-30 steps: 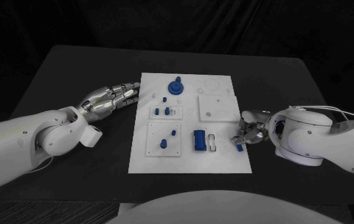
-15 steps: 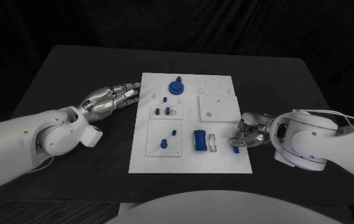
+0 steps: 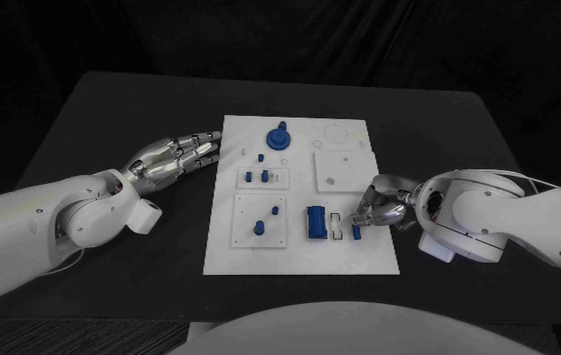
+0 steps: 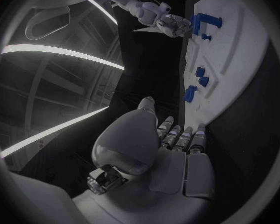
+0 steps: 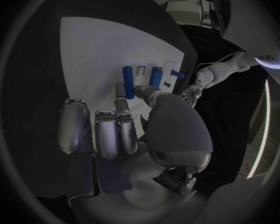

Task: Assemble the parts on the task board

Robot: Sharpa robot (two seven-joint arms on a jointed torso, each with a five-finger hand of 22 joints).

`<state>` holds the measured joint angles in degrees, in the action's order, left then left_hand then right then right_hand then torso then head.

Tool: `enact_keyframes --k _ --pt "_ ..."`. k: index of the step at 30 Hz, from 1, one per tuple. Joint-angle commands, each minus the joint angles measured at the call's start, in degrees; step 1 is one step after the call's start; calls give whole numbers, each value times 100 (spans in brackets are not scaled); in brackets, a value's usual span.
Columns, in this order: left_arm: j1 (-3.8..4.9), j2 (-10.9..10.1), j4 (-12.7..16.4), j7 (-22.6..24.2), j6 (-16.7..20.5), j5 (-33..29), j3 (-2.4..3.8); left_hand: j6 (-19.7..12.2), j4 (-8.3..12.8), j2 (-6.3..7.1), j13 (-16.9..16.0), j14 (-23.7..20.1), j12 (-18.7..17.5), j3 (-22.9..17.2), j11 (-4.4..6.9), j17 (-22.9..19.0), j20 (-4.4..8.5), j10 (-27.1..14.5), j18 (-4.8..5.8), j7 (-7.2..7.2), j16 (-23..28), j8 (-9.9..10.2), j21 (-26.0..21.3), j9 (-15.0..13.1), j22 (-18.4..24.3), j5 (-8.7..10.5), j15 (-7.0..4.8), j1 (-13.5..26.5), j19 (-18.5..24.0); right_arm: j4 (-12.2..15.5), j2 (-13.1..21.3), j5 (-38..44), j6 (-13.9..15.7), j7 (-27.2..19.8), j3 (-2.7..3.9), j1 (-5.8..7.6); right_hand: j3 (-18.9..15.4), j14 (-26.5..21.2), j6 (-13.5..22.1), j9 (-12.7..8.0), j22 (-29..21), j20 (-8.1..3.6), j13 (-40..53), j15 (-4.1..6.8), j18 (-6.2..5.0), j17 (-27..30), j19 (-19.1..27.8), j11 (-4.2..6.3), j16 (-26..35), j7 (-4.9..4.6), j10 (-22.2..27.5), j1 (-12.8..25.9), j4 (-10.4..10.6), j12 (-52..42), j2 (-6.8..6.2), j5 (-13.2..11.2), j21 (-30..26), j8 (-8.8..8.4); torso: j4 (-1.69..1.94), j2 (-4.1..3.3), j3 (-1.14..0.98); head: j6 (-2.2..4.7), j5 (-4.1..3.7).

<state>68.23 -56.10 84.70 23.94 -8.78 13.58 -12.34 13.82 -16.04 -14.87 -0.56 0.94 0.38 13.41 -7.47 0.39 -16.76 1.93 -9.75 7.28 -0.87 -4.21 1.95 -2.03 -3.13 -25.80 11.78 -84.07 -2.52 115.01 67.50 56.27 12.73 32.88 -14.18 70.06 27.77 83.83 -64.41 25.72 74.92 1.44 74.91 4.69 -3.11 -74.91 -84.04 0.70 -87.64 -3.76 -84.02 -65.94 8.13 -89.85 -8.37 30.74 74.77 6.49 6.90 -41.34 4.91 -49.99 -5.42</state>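
The white task board [image 3: 299,251] lies in the middle of the black table. On it stand a round blue part [image 3: 280,137], a blue block [image 3: 315,222] and small blue pegs [image 3: 264,176]. My right hand [image 3: 383,208] hangs over the board's right edge and pinches a small blue peg [image 3: 355,231] between thumb and finger. The peg [image 5: 127,75] hangs beside a narrow white slot [image 5: 140,76] next to the block [image 5: 155,77]. My left hand [image 3: 175,157] lies off the board's left edge with straight fingers and holds nothing. The left wrist view shows that hand [image 4: 171,144] beside the board [image 4: 239,69].
A raised white square plate [image 3: 345,170] sits on the board's right half, and a ring outline [image 3: 336,136] lies at its far right corner. Bare black table surrounds the board on all sides.
My right hand has moved left from the board's right edge, carrying the blue peg towards the slot by the blue block. The left hand has not moved.
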Motion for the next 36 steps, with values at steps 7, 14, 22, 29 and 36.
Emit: enact_keyframes --k 7,14,22,29,36 --pt "-21 11 18 -13 -75 -23 -4 1 1 1 -10 15 26 -34 -37 8 -9 1 72 23 -21 -16 20 -4 -3 -38 -3 -46 -24 -142 -231 -477 232 -126 -1 29 541 460 36 104 1016 24 1509 -3 -60 -640 24 33 18 38 -598 133 -686 -15 52 -282 -120 137 -3 -3 -1 -1 17" --pt "-21 27 14 -12 -88 -23 -4 1 5 -5 -10 13 26 -43 -52 8 -9 4 76 21 -20 -15 22 -4 -4 -42 0 -57 -25 -257 -393 -486 192 -108 -1 30 443 458 72 152 1011 23 1509 3 -63 -627 30 41 23 47 -598 217 -670 -15 56 -276 -137 195 -2 -1 1 -1 13" --pt "-21 43 8 -14 -100 -23 -4 -6 7 -7 -10 14 26 -45 -56 8 -9 2 78 21 -21 -13 21 -3 -2 -43 1 -61 -23 -388 -522 -409 83 -8 -2 23 219 452 168 212 998 18 1509 2 -72 -594 47 41 34 46 -598 342 -627 -15 66 -173 -182 260 -6 -3 0 -1 36" --pt "-22 57 1 -17 -111 -23 -4 -6 7 -7 -10 14 26 -45 -56 8 -9 2 78 21 -21 -13 21 -3 -2 -43 1 -61 -23 -420 -569 -333 -10 61 -2 10 -17 445 268 245 989 23 1509 -7 -77 -556 58 29 47 31 -598 446 -560 -15 99 -358 -219 301 -7 -1 -2 -1 27" --pt "-24 60 0 -21 -120 -23 -4 -9 9 -8 -9 13 25 -49 -58 8 -9 1 80 24 -21 -12 22 -3 -2 -44 4 -65 -24 -426 -601 -302 -100 100 -2 2 -621 437 330 287 977 36 1509 -15 -86 -507 70 23 65 30 -598 673 -339 -15 150 -598 -268 393 -5 -1 -1 -1 37"
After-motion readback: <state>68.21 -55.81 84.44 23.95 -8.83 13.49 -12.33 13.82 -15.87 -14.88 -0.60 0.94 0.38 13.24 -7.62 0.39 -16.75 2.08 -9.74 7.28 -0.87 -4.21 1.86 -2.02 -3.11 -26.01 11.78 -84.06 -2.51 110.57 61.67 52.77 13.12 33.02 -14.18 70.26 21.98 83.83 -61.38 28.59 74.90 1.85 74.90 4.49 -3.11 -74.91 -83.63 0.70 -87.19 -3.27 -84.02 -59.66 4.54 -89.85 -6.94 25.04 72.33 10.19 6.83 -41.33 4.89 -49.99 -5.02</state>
